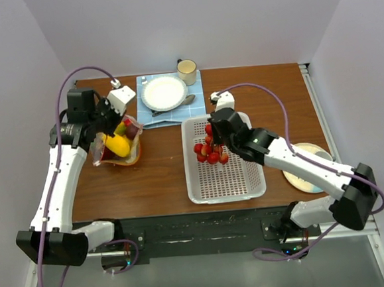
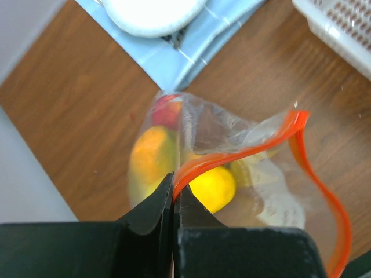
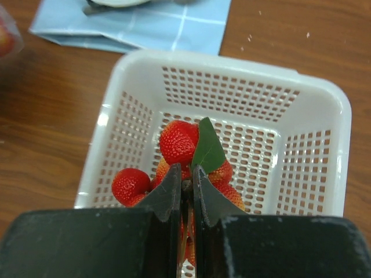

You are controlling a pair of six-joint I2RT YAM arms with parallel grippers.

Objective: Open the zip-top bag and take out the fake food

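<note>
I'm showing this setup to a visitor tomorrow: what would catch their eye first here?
Probably the cluster of red berries, held by the right pincer over the white basket in the middle. Next, on the left, the left pincer pinches the orange-red zip strip of the open zip-top bag, with yellow and orange fake food showing inside.

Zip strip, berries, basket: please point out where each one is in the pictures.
Zip strip (image 2: 232,156): left wrist view, on the middle of its orange band.
Berries (image 3: 178,142): right wrist view, on the top red berry.
Basket (image 3: 232,62): right wrist view, on its far rim.
</note>
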